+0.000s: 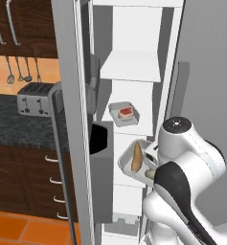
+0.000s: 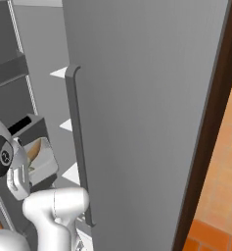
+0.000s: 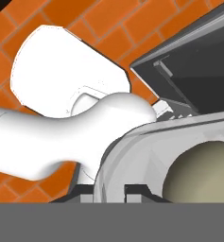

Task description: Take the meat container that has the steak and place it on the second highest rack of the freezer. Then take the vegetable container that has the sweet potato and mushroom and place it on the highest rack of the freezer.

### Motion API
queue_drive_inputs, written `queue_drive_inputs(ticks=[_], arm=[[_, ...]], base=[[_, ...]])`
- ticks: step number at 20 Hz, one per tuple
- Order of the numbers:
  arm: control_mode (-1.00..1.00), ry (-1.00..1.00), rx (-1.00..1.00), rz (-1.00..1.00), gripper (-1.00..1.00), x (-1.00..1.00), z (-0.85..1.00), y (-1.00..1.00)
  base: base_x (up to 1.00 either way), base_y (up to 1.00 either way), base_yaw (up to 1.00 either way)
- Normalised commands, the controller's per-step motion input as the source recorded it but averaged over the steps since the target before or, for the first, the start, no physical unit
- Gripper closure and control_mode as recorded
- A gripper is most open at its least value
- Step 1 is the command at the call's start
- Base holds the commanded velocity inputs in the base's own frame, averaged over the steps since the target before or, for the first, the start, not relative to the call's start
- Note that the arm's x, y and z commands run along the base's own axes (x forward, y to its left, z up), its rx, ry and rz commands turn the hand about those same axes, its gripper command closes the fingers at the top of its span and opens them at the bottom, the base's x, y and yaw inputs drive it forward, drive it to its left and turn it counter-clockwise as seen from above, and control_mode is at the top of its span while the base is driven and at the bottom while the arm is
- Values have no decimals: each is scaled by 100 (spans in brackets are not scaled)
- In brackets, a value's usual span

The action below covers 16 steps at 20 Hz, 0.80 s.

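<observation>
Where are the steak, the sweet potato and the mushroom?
steak (image 1: 126,113), left base view, its red middle.
sweet potato (image 1: 137,157), left base view, mid-length of the tuber.
mushroom (image 3: 205,172), hand view, its rounded top.

A grey-silver freezer (image 1: 76,95) with white shelves is seen. The steak (image 1: 126,113) is coloured red with a pale edge, the sweet potato (image 1: 137,157) tan-orange, the mushroom (image 3: 203,172) dull beige-green. At 9 o'clock, a chrome toaster (image 1: 34,98) is set on speckled black counter (image 1: 19,127); orange floor tiles (image 3: 61,14) are shown.

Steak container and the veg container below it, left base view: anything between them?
Nothing but white freezer interior between the steak container and the tilted vegetable container, left base view.
</observation>
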Motion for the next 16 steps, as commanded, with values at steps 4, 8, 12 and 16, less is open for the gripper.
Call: queue_drive_inputs(ticks=[4,8,12,16], arm=[[-100,0,0,-2,100,2,19,4],[-100,-11,0,-15,100,-11,96,3],[-100,-14,0,-24,100,-8,93,4],[-100,-21,0,-35,100,0,77,7]], base=[[33,19,-4],[0,0,0],[0,0,0],[0,0,0]])
